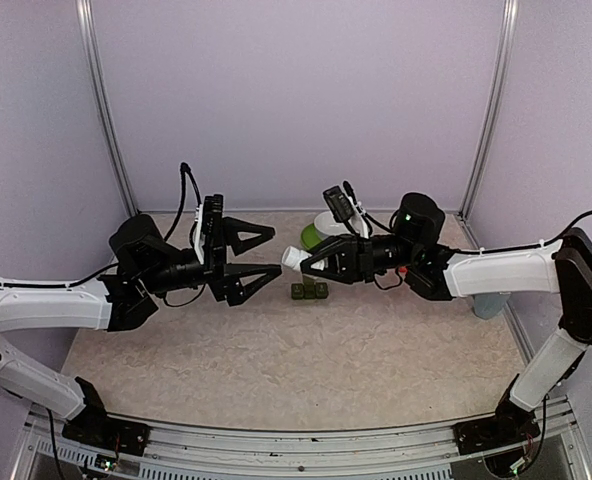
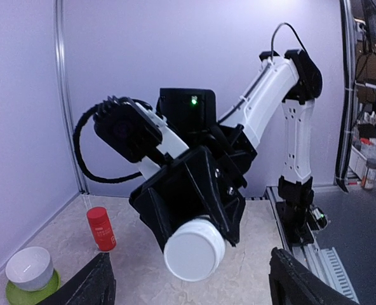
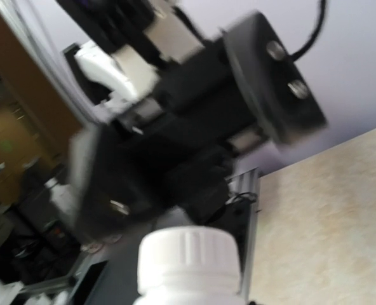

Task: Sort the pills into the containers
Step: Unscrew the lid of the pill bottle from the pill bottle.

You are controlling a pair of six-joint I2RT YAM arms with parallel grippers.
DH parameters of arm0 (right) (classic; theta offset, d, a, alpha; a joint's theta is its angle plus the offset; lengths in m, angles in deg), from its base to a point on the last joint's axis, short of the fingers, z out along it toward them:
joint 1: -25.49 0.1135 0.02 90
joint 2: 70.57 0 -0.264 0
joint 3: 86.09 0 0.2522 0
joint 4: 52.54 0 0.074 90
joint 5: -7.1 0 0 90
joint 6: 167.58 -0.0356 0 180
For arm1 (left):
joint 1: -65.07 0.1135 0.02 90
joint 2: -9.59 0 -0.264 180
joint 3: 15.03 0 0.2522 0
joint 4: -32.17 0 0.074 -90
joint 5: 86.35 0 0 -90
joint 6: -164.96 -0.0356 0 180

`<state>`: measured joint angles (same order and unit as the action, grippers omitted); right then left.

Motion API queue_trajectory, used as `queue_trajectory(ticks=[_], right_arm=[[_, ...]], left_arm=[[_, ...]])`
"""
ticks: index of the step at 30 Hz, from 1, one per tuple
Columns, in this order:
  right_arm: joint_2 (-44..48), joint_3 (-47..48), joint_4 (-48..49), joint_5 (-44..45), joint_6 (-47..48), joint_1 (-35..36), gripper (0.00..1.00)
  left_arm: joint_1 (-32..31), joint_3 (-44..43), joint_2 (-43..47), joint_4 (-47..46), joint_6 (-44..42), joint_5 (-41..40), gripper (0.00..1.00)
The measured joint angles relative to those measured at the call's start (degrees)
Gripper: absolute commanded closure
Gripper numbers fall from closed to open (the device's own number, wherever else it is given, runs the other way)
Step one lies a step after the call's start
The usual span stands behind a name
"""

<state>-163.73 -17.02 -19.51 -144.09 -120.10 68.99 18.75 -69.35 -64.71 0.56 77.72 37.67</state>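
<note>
Nearest the top camera, the left arm base and right arm base sit at the six o'clock edge of the counter. Mid-counter, the left end effector has its fingers spread wide with nothing between them. It faces the right end effector, which pinches a white bottle pointed toward it. The containers, a dark green strip of three, lie on the counter at six o'clock of the bottle's tip and about four o'clock of the left end effector, apart from both. A green bowl sits at twelve o'clock of the bottle, and a pale cup at three o'clock by the wall. In the left wrist view, the spread fingers frame the bottle's round white end, clamped in the black right end effector. A red bottle stands at nine o'clock of it, and the bowl, holding a white object, at eight o'clock. In the right wrist view, the bottle's ribbed cap fills six o'clock, with the blurred left arm beyond at twelve.
</note>
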Motion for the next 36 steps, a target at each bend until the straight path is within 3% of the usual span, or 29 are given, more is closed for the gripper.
queue_trajectory(ticks=[6, 11, 21, 29, 36], right_arm=[[0.02, 0.46, 0.31, -4.11, -4.15, 0.0, 0.87], [0.02, 0.46, 1.4, -5.57, -6.8, 0.04, 0.87], [-0.02, 0.46, 1.51, -5.77, -7.96, 0.26, 0.87], [-0.04, 0.92, -0.83, -5.49, -6.88, 0.26, 0.87], [-0.04, 1.46, -2.01, -5.51, -5.7, 0.13, 0.87]], left_arm=[[0.0, -3.32, -1.75, 8.7, -7.17, 5.4, 0.39], [0.0, -4.52, -2.25, 9.84, -8.79, 7.63, 0.54], [-0.42, -4.55, -2.62, 9.86, -9.05, 8.07, 0.66], [-0.9, -5.29, -2.62, 10.45, -9.03, 7.37, 0.64], [-1.18, -6.34, -3.15, 11.1, -8.92, 6.27, 0.8]])
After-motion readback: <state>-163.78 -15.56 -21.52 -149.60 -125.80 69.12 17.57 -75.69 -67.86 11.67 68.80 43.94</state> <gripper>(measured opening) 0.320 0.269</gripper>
